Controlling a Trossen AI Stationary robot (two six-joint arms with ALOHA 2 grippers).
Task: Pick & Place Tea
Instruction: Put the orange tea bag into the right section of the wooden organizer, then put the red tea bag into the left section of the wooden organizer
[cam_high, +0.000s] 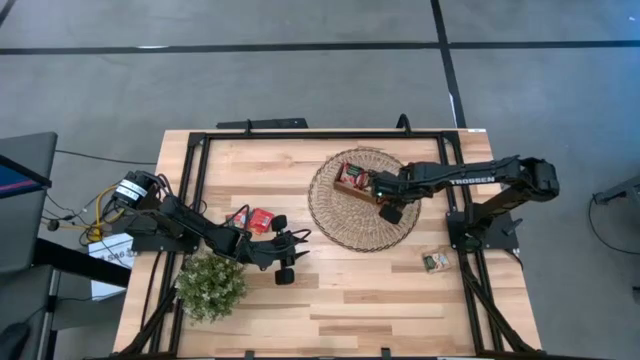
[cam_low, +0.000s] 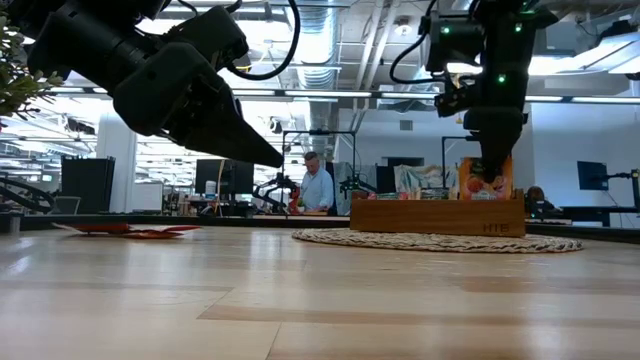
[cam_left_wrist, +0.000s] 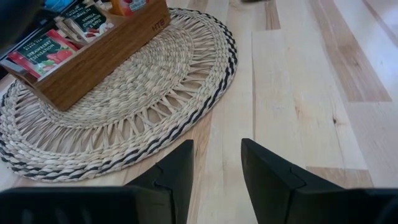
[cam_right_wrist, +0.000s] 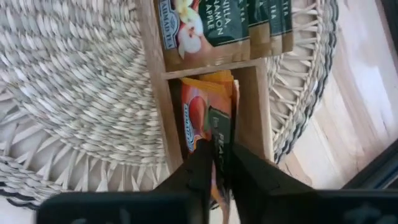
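The wooden tray (cam_high: 352, 183) sits on a round woven mat (cam_high: 345, 225). My right gripper (cam_right_wrist: 219, 163) hangs over the tray's end compartment (cam_right_wrist: 249, 106), shut on an orange tea sachet (cam_right_wrist: 200, 118). Other compartments hold green-and-white sachets (cam_right_wrist: 217, 25) and red ones (cam_left_wrist: 43, 53). Red sachets (cam_high: 257, 220) lie flat on the table by the left arm, and a green-and-white one (cam_high: 435, 262) lies near the right arm's base. My left gripper (cam_left_wrist: 216, 167) is open above bare table, short of the mat's edge. My right gripper pinches the orange sachet by its upper edge (cam_right_wrist: 214, 134) between the two fingers, coming from above and pointing down. The sachet stands upright (cam_low: 485, 180), with its lower part inside the tray's end compartment.
A bushy potted plant (cam_high: 210, 285) stands at the near left beside the left arm. A black frame (cam_high: 300, 135) runs around the table edges. Bare wood lies between the mat and the near edge. A person (cam_low: 317, 188) stands far behind the table.
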